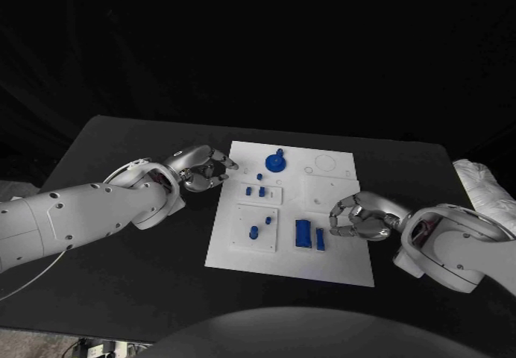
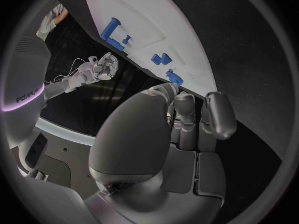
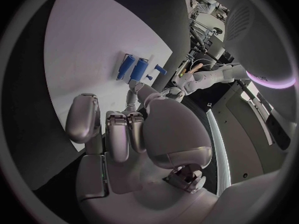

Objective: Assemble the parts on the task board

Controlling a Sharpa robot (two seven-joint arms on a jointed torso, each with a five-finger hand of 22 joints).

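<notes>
Left robot hand (image 1: pixel 202 168) at the task board's (image 1: pixel 333 261) ten o'clock, right robot hand (image 1: pixel 359 215) at three; both curled in, holding nothing

A black table (image 1: pixel 129 246) carries a white task board (image 1: pixel 338 257) at its middle, running from near to far.

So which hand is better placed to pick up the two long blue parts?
Probably the right hand: it hovers empty over the task board beside the long blue parts; the left hand sits off the board's far-left edge.
</notes>
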